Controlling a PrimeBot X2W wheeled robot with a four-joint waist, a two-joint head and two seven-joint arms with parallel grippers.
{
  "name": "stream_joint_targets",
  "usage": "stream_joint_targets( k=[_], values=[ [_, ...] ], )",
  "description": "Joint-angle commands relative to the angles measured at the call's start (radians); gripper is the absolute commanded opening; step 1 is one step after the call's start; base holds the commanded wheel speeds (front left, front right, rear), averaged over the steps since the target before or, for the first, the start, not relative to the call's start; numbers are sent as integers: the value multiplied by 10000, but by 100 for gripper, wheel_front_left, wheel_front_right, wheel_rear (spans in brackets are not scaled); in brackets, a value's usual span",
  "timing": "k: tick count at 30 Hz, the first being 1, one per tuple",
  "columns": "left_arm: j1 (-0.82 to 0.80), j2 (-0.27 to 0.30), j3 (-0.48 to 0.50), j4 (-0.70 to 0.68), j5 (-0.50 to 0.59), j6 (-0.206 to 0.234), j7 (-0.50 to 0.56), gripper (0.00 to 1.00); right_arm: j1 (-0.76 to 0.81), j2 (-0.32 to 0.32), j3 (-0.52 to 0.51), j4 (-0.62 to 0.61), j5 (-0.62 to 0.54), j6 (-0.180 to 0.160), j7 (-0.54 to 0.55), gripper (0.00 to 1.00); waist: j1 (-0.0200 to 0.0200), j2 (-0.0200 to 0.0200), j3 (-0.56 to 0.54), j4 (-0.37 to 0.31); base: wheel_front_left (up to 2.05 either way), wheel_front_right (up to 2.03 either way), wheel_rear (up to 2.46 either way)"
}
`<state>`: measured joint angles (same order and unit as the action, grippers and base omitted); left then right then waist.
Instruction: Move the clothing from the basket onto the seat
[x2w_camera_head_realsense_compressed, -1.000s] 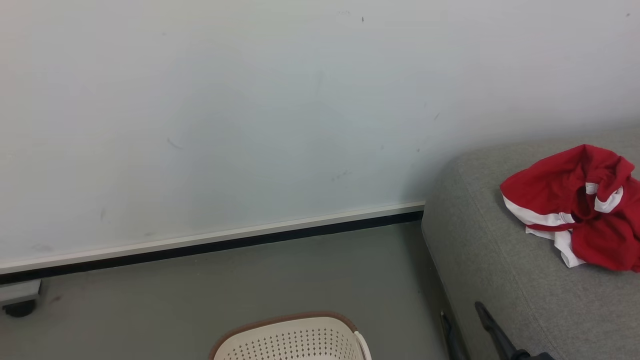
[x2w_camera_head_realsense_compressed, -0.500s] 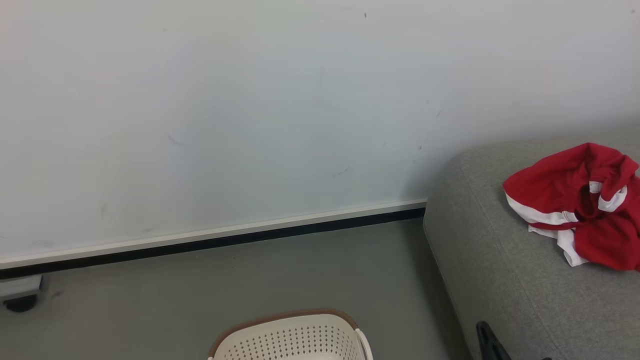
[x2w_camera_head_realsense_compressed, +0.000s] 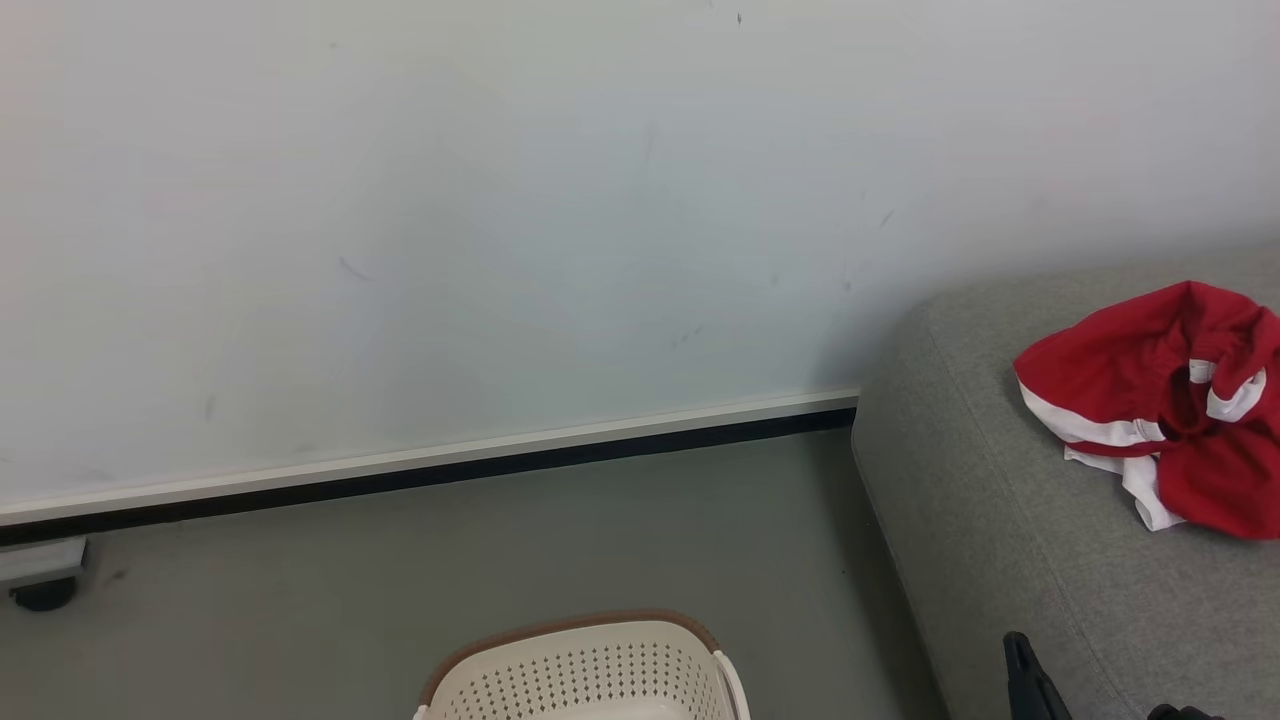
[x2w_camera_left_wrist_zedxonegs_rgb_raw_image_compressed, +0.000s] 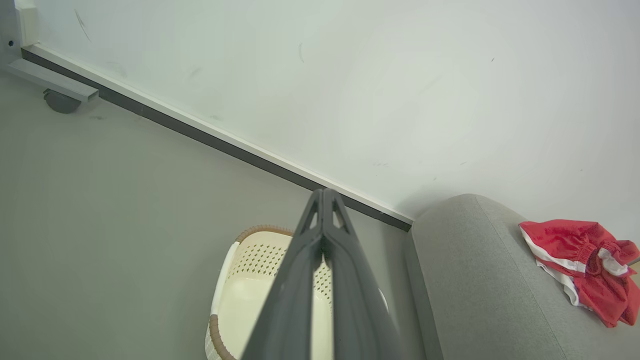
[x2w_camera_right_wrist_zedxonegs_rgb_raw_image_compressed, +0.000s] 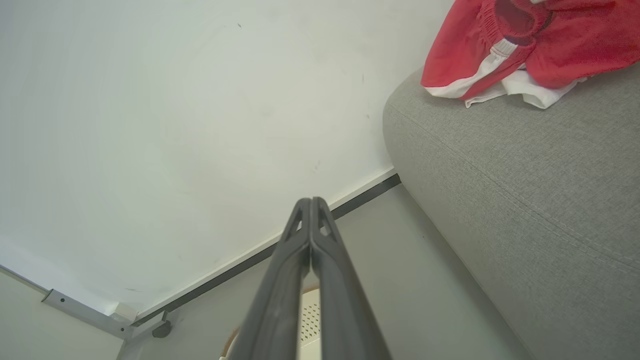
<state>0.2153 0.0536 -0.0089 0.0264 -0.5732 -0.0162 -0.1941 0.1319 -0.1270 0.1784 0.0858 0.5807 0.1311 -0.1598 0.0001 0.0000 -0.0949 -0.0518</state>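
At 3 o'clock the clothing is bright red with white stripes, and the seat is light grey. At 6 o'clock the basket is cream with dotted holes and a brown rim. My left fingers are dark grey.

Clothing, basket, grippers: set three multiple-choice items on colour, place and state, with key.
1. What colour is the rim of the basket? A brown; B blue; C black.
2. Where does the clothing lie? A in the basket; B on the sofa; C on a shelf.
3. How are the left gripper and right gripper? A open; B shut, empty; C shut on clothing.
Key: A, a brown band edges the cream wall; B, the red heap rests on the grey cushion; B, each wrist view shows fingers pressed together with nothing between.
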Motion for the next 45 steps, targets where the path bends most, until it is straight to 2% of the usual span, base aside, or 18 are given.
stream_joint_targets(
  k=[1,26,45],
  values=[
    [-294,97,-8,-56,-472,-81,73,0,-251,-71,-148,-95,517,-1,96,0,-1,0,19,12,0,0,0],
    [-950,130,-153,317,-3876,-442,638,0,-538,25,-1254,64,4031,-2,1123,0,-1,0,254,134,0,0,0],
    [-1400,120,-204,573,-6045,-678,1037,0,-734,155,-2056,183,6194,-1,1870,0,-1,0,440,231,0,0,0]
  ],
)
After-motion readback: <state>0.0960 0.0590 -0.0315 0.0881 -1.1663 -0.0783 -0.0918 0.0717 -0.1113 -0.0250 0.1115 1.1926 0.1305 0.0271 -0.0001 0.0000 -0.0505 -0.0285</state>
